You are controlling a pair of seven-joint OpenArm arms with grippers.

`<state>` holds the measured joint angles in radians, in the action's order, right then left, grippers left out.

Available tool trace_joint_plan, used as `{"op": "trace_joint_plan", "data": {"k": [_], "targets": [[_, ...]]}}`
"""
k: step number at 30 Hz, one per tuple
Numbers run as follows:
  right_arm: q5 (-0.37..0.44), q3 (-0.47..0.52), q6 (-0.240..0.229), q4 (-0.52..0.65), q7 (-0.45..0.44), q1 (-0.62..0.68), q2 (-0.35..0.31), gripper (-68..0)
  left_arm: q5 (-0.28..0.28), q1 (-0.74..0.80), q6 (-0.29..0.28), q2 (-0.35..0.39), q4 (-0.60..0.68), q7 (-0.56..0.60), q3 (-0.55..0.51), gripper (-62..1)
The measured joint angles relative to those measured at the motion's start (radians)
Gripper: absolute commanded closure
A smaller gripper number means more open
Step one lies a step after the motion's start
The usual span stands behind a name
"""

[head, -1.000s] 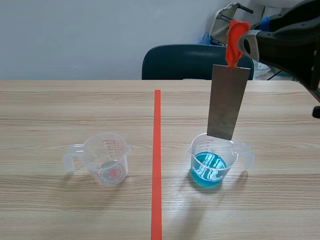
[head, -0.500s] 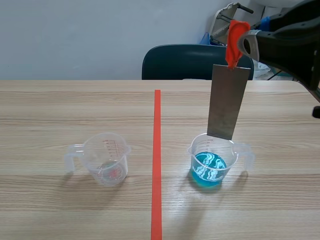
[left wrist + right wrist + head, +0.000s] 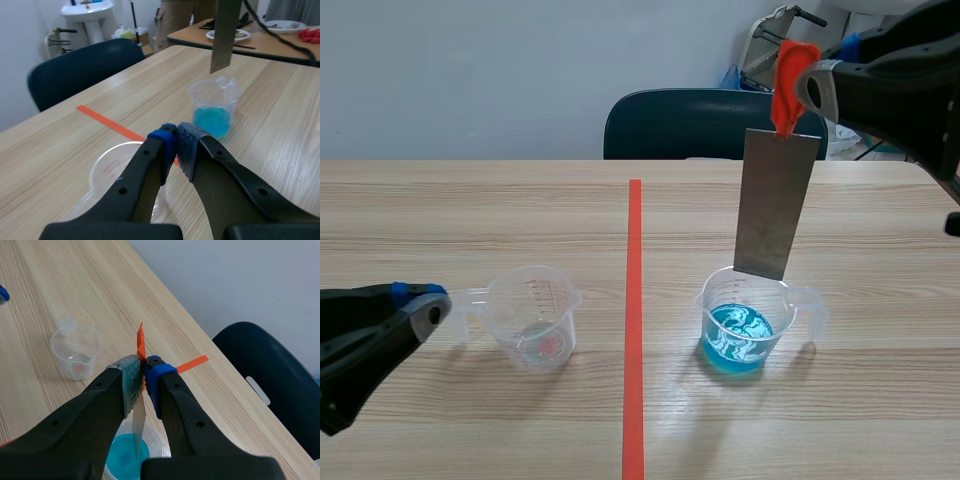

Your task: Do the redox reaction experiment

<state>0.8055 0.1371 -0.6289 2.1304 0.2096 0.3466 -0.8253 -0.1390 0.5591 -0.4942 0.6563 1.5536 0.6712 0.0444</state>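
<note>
The left wrist view shows the left end effector (image 3: 176, 142) pinched shut and empty, just beside the clear cup (image 3: 117, 167). Farther off, the blue-liquid cup (image 3: 745, 325) sits on the table (image 3: 470, 210) beneath the metal strip (image 3: 777, 205), which hangs clamped in the right end effector (image 3: 144, 371).

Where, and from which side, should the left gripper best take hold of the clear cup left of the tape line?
Probably the handle: it juts from the clear cup sideways toward the left gripper, which is shut now. Open, come in level from that side; the thin upright loop should suit a pinch.
</note>
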Motion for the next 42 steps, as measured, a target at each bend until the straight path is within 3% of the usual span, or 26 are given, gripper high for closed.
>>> {"op": "trace_joint_plan", "data": {"k": [10,13,21,28,39,42], "targets": [[0.000,0.000,0.000,0.000,0.000,0.000,0.000,-0.6,-0.027,-0.179,0.015,-0.003,0.000,-0.103,0.224,-1.7],[0.000,0.000,0.000,0.000,0.000,0.000,0.000,-0.6,-0.055,-0.223,0.057,-0.009,-0.001,-0.122,0.275,-1.7],[0.000,0.000,0.000,0.000,0.000,0.000,0.000,-0.6,-0.068,-0.348,0.128,-0.079,-0.078,-0.168,0.383,-1.7],[0.000,0.000,0.000,0.000,0.000,0.000,0.000,-0.6,-0.143,-0.452,0.157,-0.143,-0.196,-0.190,0.489,-1.7],[0.000,0.000,0.000,0.000,0.000,0.000,0.000,-0.6,-0.160,-0.570,0.181,-0.214,-0.291,-0.200,0.574,-1.7],[0.000,0.000,0.000,0.000,0.000,0.000,0.000,-0.6,-0.190,-0.584,0.199,-0.229,-0.291,-0.219,0.578,-1.6]]}}
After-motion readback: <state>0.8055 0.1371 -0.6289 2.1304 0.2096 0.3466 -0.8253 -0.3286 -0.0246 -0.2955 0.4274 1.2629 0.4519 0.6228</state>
